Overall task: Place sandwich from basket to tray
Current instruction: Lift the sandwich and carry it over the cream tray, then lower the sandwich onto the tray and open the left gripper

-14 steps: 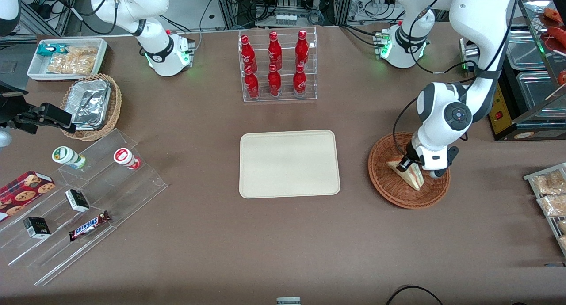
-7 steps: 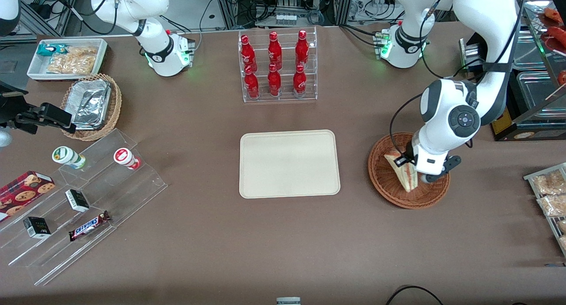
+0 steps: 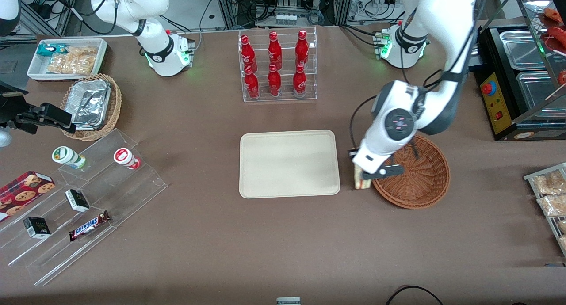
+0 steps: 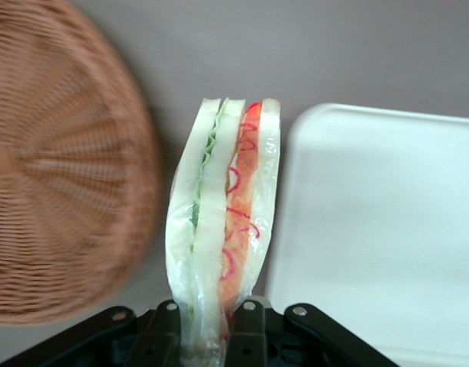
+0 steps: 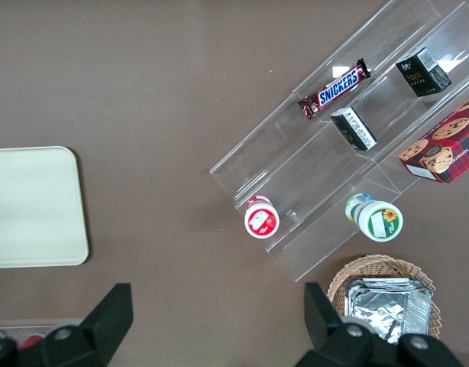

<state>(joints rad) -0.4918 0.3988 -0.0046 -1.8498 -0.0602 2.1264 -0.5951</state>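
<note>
The gripper (image 4: 206,325) had its black fingers (image 4: 248,329) clamped on the sandwich (image 4: 223,229), a soft wedge in glossy clear wrap. Past the fingertips it hung between the woven round basket (image 4: 59,176) and the smooth flat tray (image 4: 387,229). Half a second before, it was over the basket.

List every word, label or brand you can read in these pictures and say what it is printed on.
"SNICKERS": on the chocolate bar on the clear stepped display.
Red bottles in the clear rack: white script, too small to read.
Small dark boxes, cookie box and the two cup lids: print too small to read.
Sandwich, held in the gripper between basket and tray: no text visible.
</note>
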